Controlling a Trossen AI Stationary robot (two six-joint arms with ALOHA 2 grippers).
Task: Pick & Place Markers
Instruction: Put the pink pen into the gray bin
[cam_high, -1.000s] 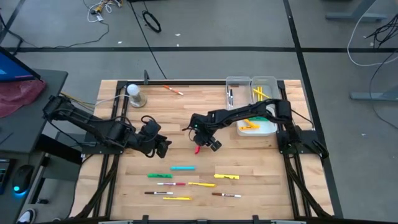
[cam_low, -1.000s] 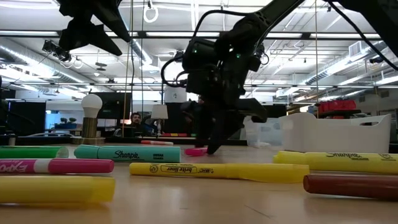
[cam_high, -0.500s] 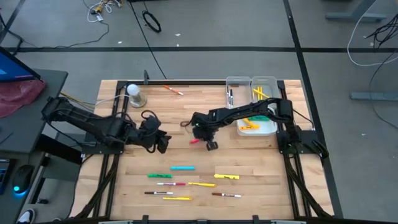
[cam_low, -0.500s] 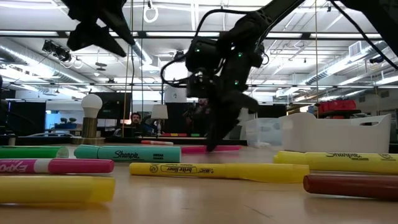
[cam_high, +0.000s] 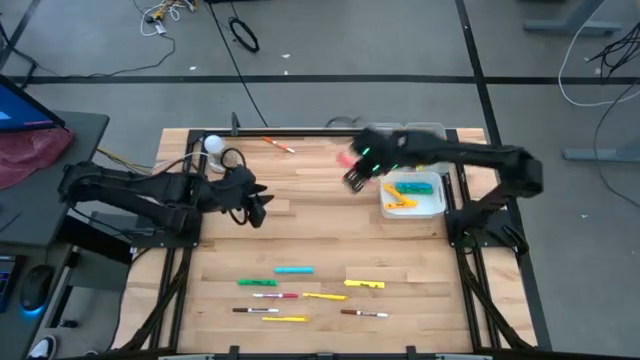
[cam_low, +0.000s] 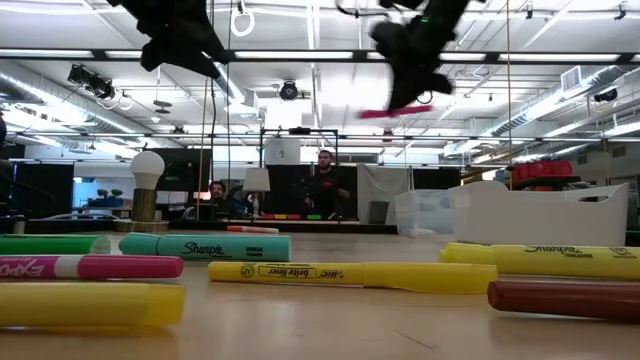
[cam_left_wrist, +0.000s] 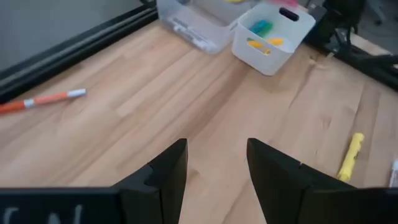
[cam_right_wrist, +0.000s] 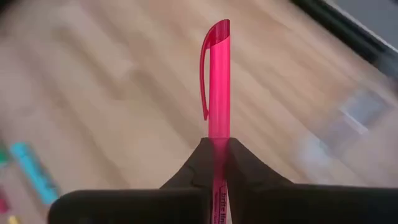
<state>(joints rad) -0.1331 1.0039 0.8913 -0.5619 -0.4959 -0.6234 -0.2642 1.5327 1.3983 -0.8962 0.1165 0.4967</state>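
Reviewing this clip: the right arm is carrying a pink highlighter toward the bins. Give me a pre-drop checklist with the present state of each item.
1. Grip on the pink highlighter: ok; the right gripper is shut on its lower barrel, cap end sticking out.
2. Lifted off the table: ok; the low view shows it high in the air.
3. Over a bin: not ok; in the high view the highlighter sits just short of the clear bins.
4. Room in the white bin: ok; only a few markers lie inside.
5. Left gripper out of the way: ok; open, empty, over bare wood left of centre.
6. Which bin is the right one: cannot tell.
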